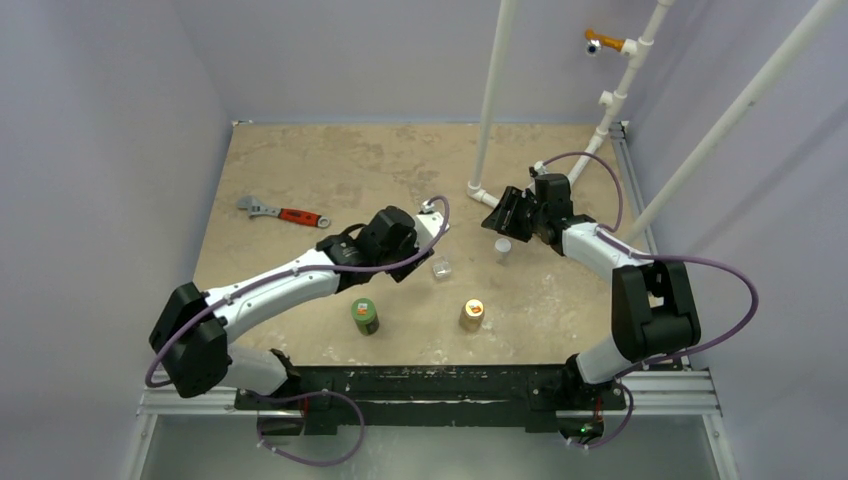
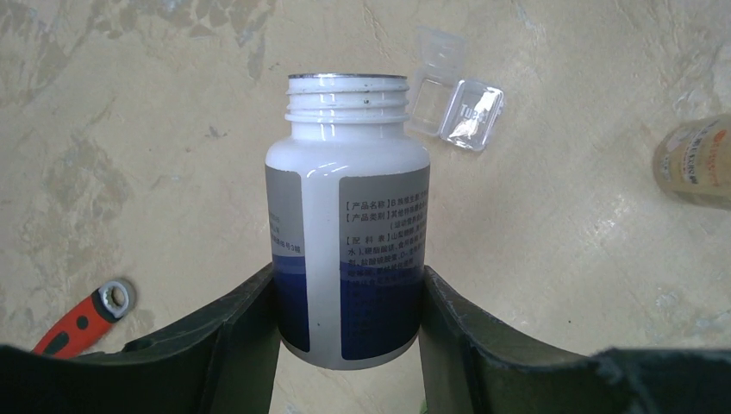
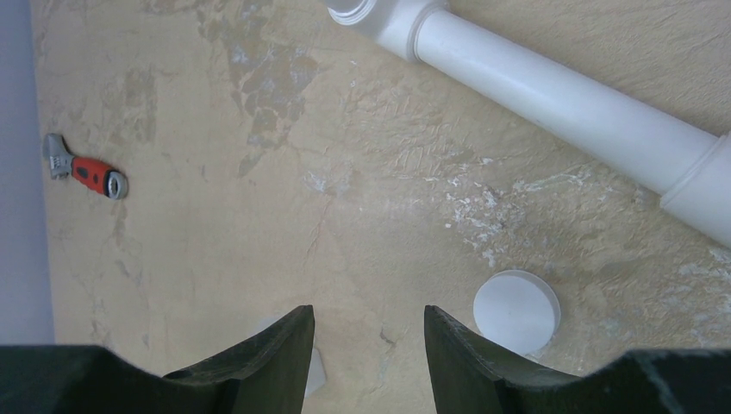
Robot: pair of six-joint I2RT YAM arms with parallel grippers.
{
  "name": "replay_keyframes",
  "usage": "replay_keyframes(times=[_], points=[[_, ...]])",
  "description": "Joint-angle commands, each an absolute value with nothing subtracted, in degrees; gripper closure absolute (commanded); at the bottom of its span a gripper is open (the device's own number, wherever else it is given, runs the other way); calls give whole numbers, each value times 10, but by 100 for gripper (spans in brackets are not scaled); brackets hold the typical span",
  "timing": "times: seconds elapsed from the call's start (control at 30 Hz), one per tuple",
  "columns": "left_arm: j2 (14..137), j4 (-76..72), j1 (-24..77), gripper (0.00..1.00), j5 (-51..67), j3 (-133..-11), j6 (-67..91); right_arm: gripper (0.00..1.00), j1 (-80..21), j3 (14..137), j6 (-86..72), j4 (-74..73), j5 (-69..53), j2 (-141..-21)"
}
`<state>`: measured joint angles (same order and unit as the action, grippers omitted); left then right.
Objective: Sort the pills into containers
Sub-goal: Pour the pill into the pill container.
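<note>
Fig.: L gripper point(image 2: 349, 297) pinching uncapped bottle point(image 2: 345, 172); R gripper point(image 3: 366, 323) spread, empty. Risk: over-tilt spills pills past case point(image 2: 470, 116).

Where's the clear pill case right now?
Top view, mid-table: the clear pill case lies just right of the left gripper, beyond the tan-orange bottle.

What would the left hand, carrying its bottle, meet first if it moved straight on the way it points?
Likely bare table just past the open mouth of the white bottle; the clear case lies slightly right of that line. Depth is unclear.
</note>
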<state>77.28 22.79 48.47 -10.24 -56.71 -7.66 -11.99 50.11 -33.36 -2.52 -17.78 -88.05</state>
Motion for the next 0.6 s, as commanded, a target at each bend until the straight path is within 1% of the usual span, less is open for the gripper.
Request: replay_keyframes(times=[0.0,0.2,0.57], points=[[809,211,487,100,-68,-584,-125,50,-122,510,-323,-15,-188,-878],[877,244,487,100,-10,-623,-144,50,-122,509,-320,-16,-185,-872],[944,298,461,100,31,-673,-164,50,-122,507,-318,-15,-187,-867]])
